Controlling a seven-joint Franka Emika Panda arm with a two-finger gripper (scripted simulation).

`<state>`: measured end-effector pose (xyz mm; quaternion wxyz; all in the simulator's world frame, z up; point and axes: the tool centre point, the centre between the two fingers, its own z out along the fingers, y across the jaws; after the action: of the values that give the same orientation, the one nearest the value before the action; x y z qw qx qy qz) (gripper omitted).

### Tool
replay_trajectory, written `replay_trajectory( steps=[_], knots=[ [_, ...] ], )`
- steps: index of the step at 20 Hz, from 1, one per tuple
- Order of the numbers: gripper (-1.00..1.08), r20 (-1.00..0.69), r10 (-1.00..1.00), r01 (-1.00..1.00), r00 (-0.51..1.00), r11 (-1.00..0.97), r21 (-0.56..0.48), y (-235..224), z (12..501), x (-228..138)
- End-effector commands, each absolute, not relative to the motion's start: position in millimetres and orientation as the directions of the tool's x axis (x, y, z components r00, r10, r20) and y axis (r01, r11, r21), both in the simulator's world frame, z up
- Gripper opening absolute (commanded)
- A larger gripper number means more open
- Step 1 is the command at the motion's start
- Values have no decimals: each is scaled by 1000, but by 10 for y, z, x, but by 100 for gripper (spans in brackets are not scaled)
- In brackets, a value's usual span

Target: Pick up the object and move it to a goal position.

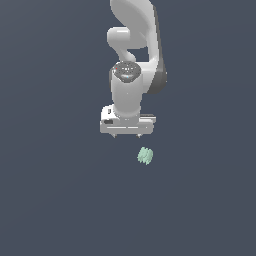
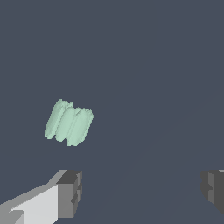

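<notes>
Panda gripper (image 1: 127,135) hangs above the flat dark-grey floor (image 1: 50,200), fingers pointing down, jaws spread wide with nothing between them. In the wrist view both dark finger pads (image 2: 70,192) sit far apart at the frame edges, gap empty.

The object, a tiny mint-green ridged lump (image 1: 145,156), lies on the floor near the gripper but not under it: in the exterior view it sits below the fingertips and off toward the exterior view's right. Wrist view shows the lump (image 2: 68,122) lying outside the span between the pads, ridges running slightly tilted.

Step in hand, as I judge it: align before descent. Slide over until the lump is centred between the pads, rotate so the pads meet its flatter sides rather than the lobed ridges, then drop straight. Tiny piece, so an off-centre close could flick it away. No goal marker visible.
</notes>
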<state>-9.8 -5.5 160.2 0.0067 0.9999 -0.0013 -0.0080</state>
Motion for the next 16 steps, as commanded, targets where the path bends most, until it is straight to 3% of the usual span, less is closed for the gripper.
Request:
replay_trajectory(
  steps=[1,16],
  knots=[
    [100,-16,-3,-3,1000,-1000,13,-55,1602,-98],
    [100,-27,-17,-18,999,-1000,-15,78,1578,-67]
  ],
)
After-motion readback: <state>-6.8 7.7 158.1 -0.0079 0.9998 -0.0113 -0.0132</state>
